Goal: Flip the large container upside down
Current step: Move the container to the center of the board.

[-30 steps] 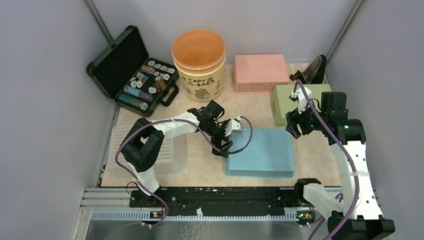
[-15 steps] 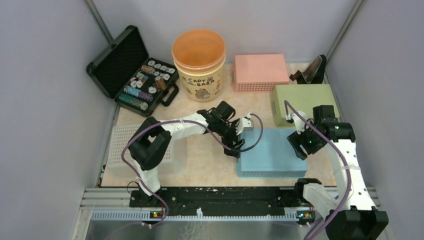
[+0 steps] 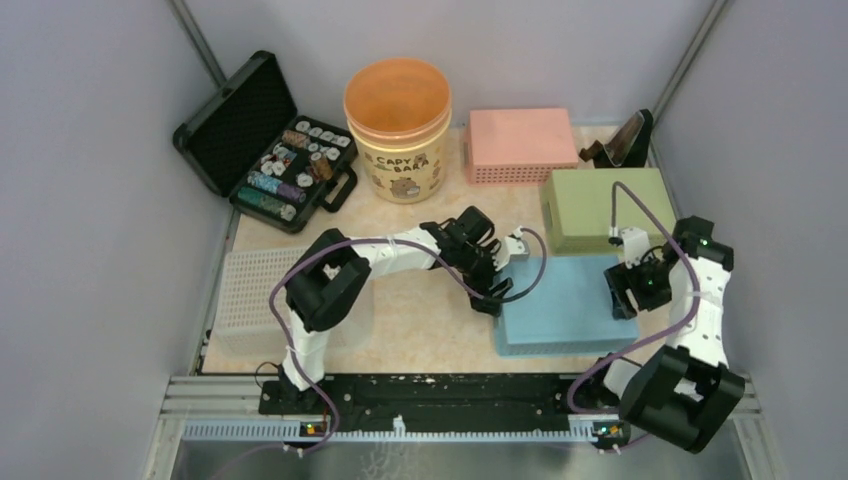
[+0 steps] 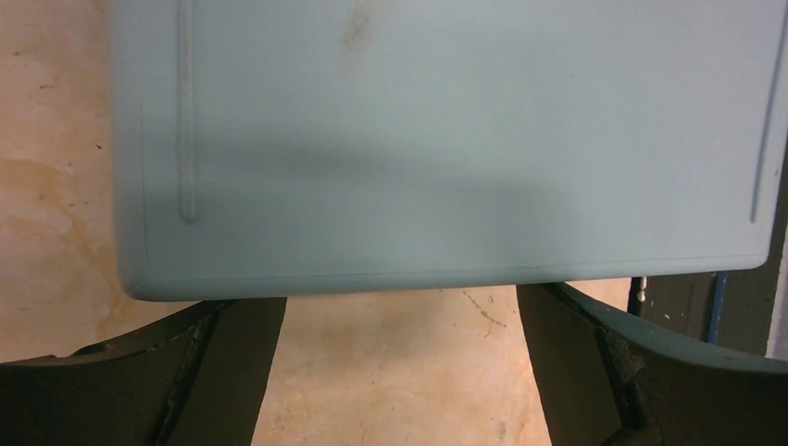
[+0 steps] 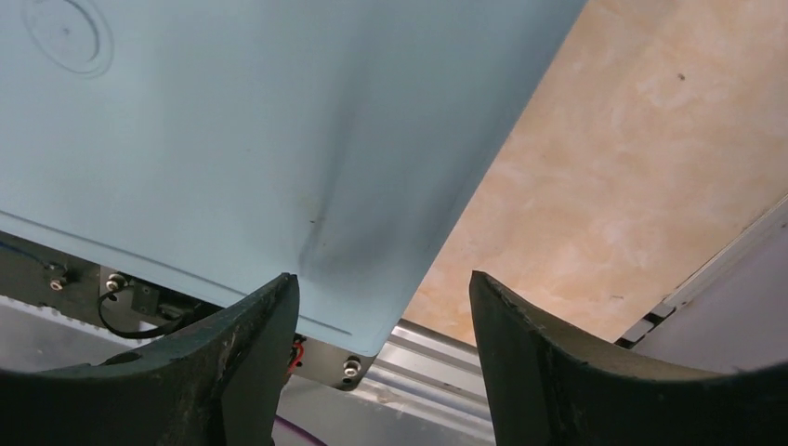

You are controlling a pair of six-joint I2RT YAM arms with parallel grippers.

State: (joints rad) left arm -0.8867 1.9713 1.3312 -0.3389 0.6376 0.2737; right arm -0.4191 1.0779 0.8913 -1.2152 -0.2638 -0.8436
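Note:
The large blue container [image 3: 560, 300] lies on the table at the near right, its smooth flat face up and a slotted wall facing the front edge. My left gripper [image 3: 497, 283] is open at its left edge; in the left wrist view the fingers straddle the table just short of the blue container's edge [image 4: 446, 139], gripper [image 4: 400, 311] empty. My right gripper [image 3: 622, 290] is open at the container's right edge; in the right wrist view the blue face [image 5: 232, 139] reaches between the open fingers, gripper [image 5: 383, 283] not closed on it.
A green box [image 3: 600, 208] sits just behind the blue container. A pink basket [image 3: 520, 143], an orange-topped Capy Bara jar [image 3: 398, 130] and an open black case of chips [image 3: 270, 150] stand at the back. A white basket [image 3: 245, 290] is at the near left.
The blue container has slid to the right with my left gripper against its left edge. My right arm has come down and toward the front, to the container's right edge.

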